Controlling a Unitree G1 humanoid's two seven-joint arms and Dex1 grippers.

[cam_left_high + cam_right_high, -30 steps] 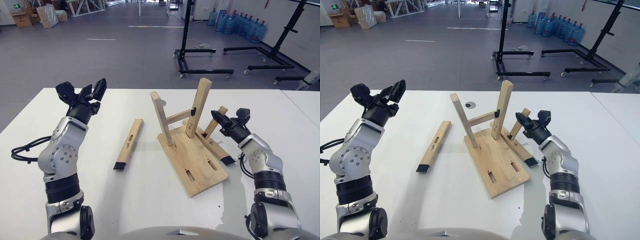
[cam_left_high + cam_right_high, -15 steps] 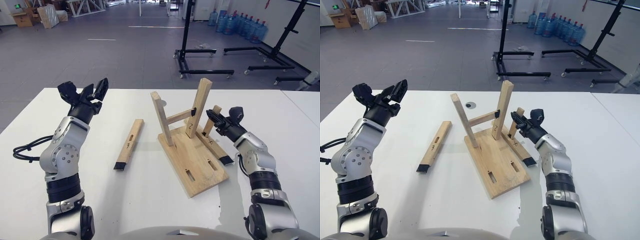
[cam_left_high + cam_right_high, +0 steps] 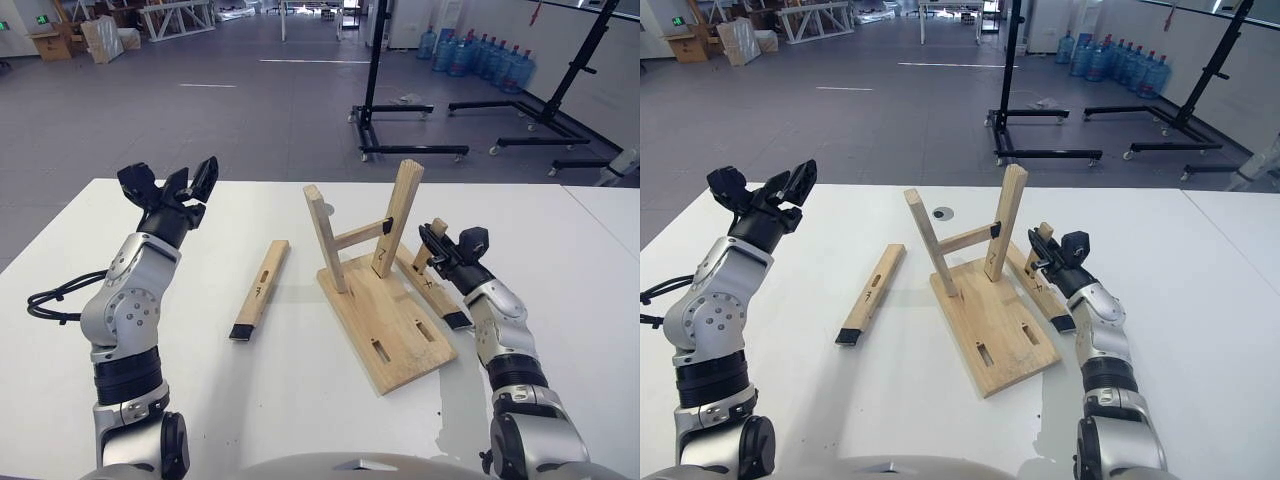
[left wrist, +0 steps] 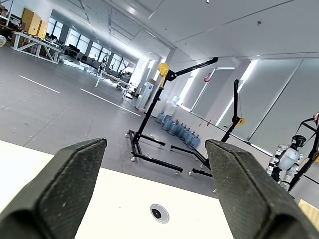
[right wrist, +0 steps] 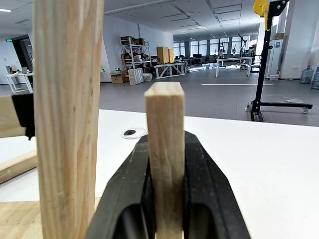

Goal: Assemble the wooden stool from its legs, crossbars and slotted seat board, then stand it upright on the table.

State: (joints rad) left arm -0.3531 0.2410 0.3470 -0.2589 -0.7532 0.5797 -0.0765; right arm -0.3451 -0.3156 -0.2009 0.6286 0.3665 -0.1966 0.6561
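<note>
Clamping: right gripper [image 5: 166,149] is closed on the end of a wooden bar [image 5: 164,109] | risk, I reckon: lifting could knock the standing leg [image 5: 65,99] just beside it and tip the half-built frame on the seat board [image 3: 390,325] | bar sits between the fingers, by the board's right edge | left gripper [image 3: 172,178] is spread open, well apart at the far left

The head's two eye cameras are looking forward and down, both covering the table [image 3: 300,400] and seat board [image 3: 385,310]. The left wrist camera is facing the hall [image 4: 60,104]. The right wrist camera is viewing a leg [image 5: 164,149] at close range.
</note>
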